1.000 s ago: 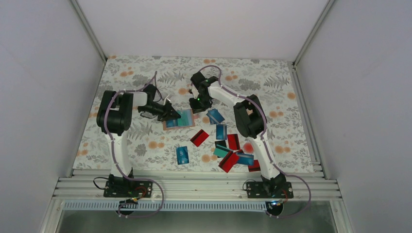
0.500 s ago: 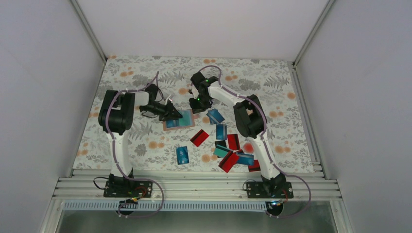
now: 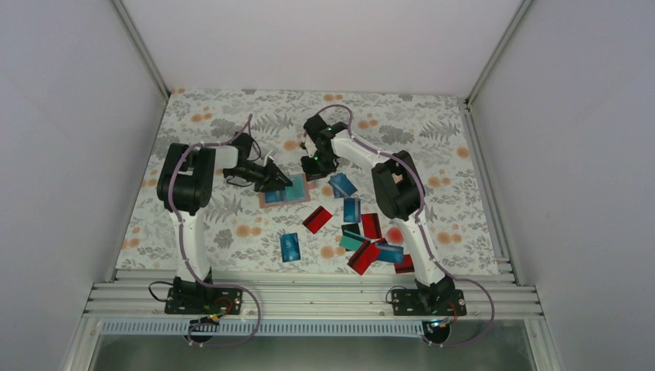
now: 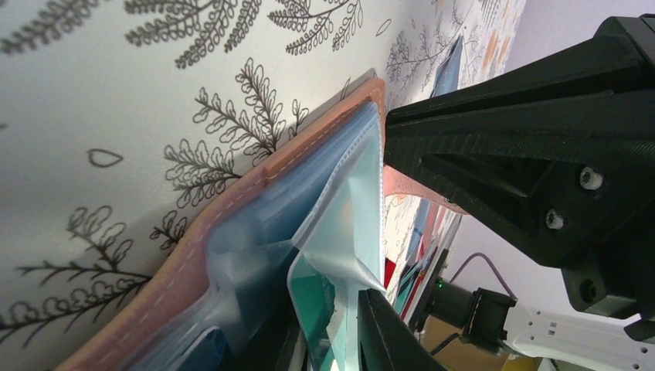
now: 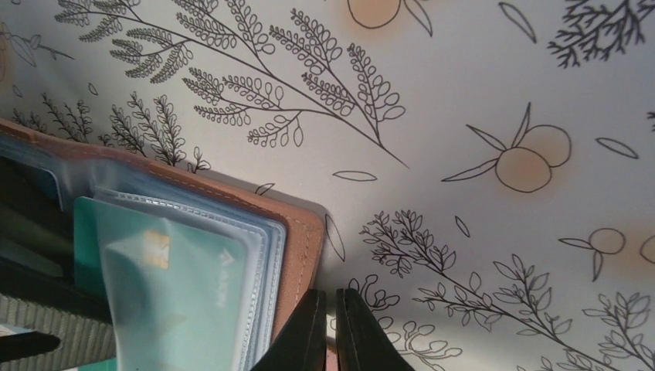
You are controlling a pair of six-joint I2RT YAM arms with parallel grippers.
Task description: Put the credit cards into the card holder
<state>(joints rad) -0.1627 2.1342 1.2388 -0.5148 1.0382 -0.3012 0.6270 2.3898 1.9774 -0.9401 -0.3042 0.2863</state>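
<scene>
Tan card holder (image 3: 284, 195) open at middle of bench (image 3: 432, 139); loose credit cards (image 3: 363, 232) toward near right corner.
Left wrist: left hand (image 4: 332, 340) narrow, teal card (image 4: 313, 305) between fingers, grip unclear; pulling back may drag card from clear sleeve (image 4: 347, 193).
Right wrist: right hand (image 5: 330, 332) closed, empty, at holder corner.

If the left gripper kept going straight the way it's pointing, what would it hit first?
The card holder: its clear sleeves and a teal card sit between the fingers of the left gripper. Depth beyond is unclear.
</scene>
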